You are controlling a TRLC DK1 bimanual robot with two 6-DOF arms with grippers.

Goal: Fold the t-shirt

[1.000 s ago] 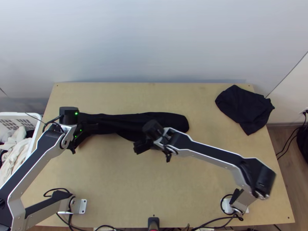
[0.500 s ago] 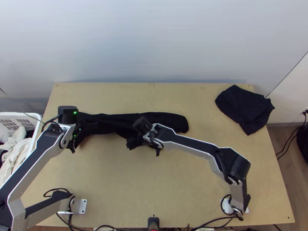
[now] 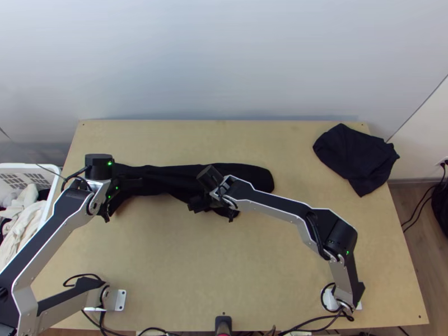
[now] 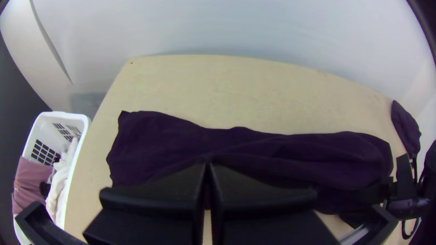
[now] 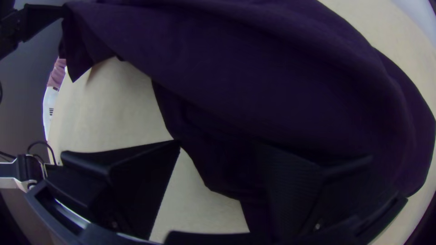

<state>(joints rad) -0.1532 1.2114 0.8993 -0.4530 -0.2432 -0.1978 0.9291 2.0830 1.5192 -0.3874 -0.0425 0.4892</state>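
At the near edge of the light wooden table [image 3: 235, 269], black cables [image 3: 322, 320] are seen below the arms' bases. Beside the table's left edge stands a white plastic basket with slotted walls [image 3: 51, 168], loosely filled with cream and white cloths [image 3: 25, 210]; a mauve cloth [image 4: 32, 181] is draped at its side, and something black is seen among them.

Over the near side of the black fabric t-shirt [image 3: 246, 173], at mid-length, the right gripper [image 3: 196, 205] is placed, its wide flat black fingers [image 5: 136, 181] set well apart, with an edge of cloth seen between them; whether the cloth is touched cannot be told. By the left end, a raised near-side part of the t-shirt is pinched in the left gripper [image 3: 133, 183], its fingers [image 4: 168, 188] pressed together.

The t-shirt is laid in a long, narrow, rumpled strip across the left and middle of the table. Its long axis is run left to right, roughly parallel to the far edge, with a rounded end pointed right.

At the far right corner, a crumpled black cloth [image 3: 355, 159] is left, reaching past the table's edge. Beyond stands a plain pale wall [image 3: 224, 56].
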